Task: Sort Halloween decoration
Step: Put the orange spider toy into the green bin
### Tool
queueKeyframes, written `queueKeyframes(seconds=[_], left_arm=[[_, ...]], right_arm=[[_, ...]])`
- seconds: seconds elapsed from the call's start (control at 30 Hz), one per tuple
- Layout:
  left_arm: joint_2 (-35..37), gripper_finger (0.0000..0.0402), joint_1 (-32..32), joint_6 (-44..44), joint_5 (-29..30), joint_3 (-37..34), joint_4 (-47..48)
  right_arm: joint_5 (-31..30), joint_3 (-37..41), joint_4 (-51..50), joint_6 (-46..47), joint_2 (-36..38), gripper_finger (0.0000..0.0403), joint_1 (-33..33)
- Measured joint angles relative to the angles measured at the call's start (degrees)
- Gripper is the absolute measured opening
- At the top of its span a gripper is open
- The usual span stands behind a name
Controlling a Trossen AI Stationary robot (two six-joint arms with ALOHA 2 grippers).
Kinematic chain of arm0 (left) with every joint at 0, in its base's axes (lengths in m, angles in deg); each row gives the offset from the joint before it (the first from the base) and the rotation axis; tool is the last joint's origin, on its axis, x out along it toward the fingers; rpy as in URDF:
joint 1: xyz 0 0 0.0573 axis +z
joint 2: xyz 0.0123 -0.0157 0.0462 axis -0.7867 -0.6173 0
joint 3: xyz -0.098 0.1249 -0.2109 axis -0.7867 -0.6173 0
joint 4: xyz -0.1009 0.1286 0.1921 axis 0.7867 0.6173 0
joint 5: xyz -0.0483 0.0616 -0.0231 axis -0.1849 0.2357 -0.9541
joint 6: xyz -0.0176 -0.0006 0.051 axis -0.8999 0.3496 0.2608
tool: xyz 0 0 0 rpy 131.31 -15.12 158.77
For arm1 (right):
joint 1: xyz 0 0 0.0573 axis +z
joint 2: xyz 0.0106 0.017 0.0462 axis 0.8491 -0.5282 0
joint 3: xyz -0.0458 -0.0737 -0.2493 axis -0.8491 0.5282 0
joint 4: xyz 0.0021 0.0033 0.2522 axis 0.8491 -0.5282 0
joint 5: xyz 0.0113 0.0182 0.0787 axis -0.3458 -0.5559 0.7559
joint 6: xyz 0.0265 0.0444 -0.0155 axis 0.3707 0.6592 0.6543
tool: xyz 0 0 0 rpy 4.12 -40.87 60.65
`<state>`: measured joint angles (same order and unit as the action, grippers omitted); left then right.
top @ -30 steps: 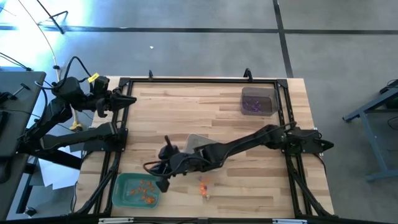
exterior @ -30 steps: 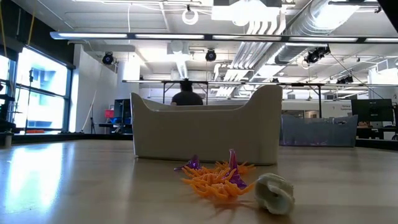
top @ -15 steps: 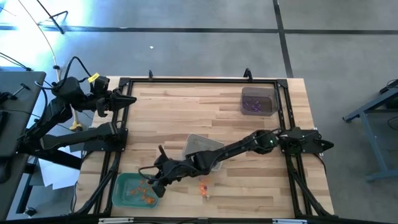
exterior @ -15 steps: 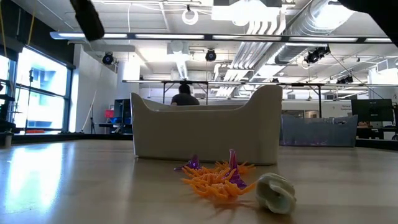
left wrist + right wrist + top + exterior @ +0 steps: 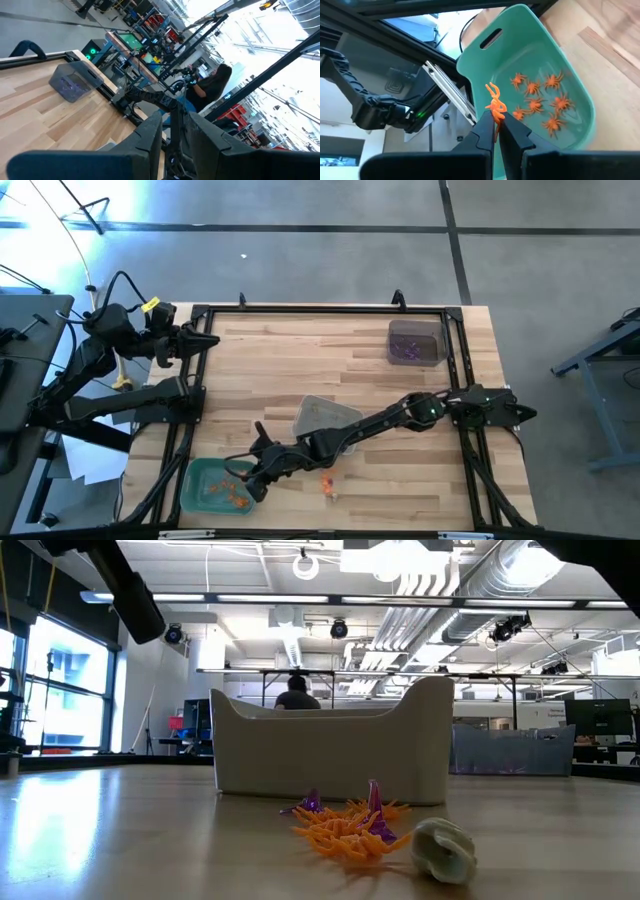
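A pale wooden desk (image 5: 300,370) sits in a workshop hall. The right claw (image 5: 496,129) is clamped on an orange spider (image 5: 494,105) over the green tray (image 5: 580,130); it looks featherlight and springy, best pinched at the body. Loose trinkets (image 5: 352,823) lie before the beige tray (image 5: 330,750), well apart from the grey tray (image 5: 415,342). The left claw (image 5: 205,341) waits at the desk's far corner, fingers slightly apart.

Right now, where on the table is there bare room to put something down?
Free: the wood between the left pincer and the purple-filled tray. Crowded: the near edge, where the right pincer holds an orange spider over the green tray, beside the trinket pile.
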<state>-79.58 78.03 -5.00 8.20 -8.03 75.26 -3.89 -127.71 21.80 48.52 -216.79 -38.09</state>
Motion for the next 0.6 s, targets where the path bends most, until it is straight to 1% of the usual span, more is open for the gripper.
queueKeyframes(seconds=[0.4, 0.5, 0.6], left_arm=[[0.0, 0.0076, 0.0, 0.0, 0.0, 0.0, 0.0], [0.0, 0.0076, 0.0, 0.0, 0.0, 0.0, 0.0], [0.0, 0.0076, 0.0, 0.0, 0.0, 0.0, 0.0]], right_arm=[[-0.1, 0.0, -0.4, 1.2, 0.0, 0.0010, 0.0], [0.1, 0.0, -0.4, 1.3, 0.0, 0.0027, 0.0], [0.8, 0.0, -0.4, 1.3, 0.0, 0.0058, 0.0]])
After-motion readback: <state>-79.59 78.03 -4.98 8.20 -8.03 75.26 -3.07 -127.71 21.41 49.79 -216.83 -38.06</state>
